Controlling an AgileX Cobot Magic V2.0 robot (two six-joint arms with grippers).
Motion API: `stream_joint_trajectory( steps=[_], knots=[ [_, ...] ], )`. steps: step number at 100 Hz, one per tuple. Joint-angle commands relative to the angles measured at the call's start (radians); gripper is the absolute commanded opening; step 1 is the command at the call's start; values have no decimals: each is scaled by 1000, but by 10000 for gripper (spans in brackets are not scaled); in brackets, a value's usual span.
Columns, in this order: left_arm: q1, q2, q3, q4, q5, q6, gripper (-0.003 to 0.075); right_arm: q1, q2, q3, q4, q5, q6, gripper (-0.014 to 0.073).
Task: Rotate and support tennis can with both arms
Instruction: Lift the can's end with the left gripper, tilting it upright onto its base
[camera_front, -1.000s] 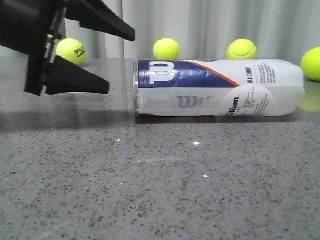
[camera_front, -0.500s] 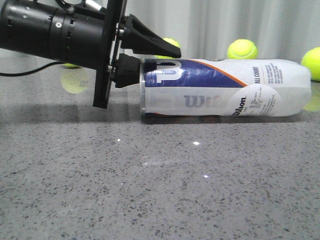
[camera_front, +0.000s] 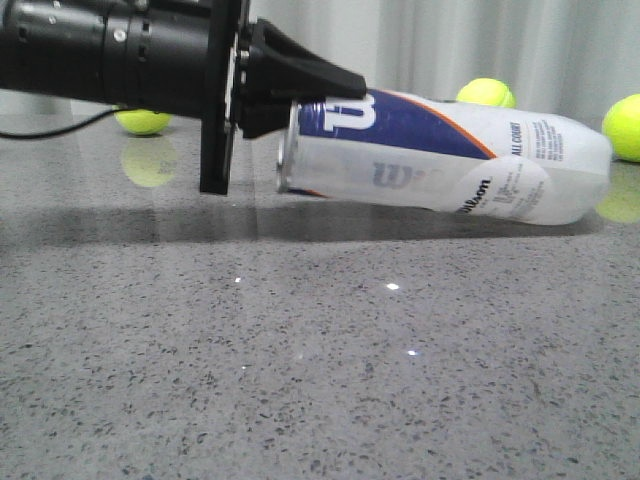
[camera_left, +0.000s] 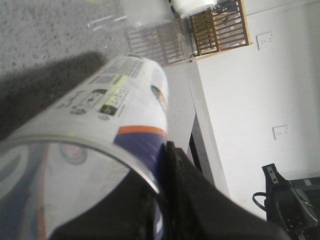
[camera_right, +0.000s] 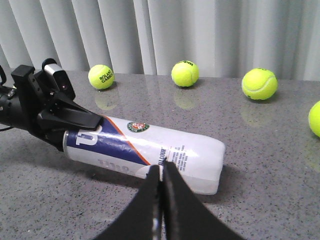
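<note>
The front view sits low, almost level with the grey speckled counter (camera_front: 320, 380), and looks forward at a curtain close behind. The left wrist view rides right against the tennis can (camera_left: 115, 115), looking along its length toward a white wall. The right wrist view hangs higher and farther back, looking down over the counter (camera_right: 260, 200). All three share the tennis can (camera_front: 450, 160); the front and right wrist views also share the left hand (camera_right: 75, 120) and the curtain.
</note>
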Motion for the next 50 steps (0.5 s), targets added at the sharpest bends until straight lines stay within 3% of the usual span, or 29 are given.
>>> stream_joint_trajectory(
  steps=[1, 11, 25, 50],
  knots=[
    [-7, -107, -30, -44, 50, 16, -19, -4, 8, -24, -3, -80, -9, -60],
    [-7, -199, -55, 55, -33, 4, -19, -4, 8, -24, -3, -80, -9, -60],
    [-7, -332, -126, 276, -153, -125, -19, -4, 8, -24, -3, -80, -9, -60],
    [-34, -427, -394, 1052, -98, -673, -19, -4, 8, -24, -3, -80, -9, -60]
  ],
)
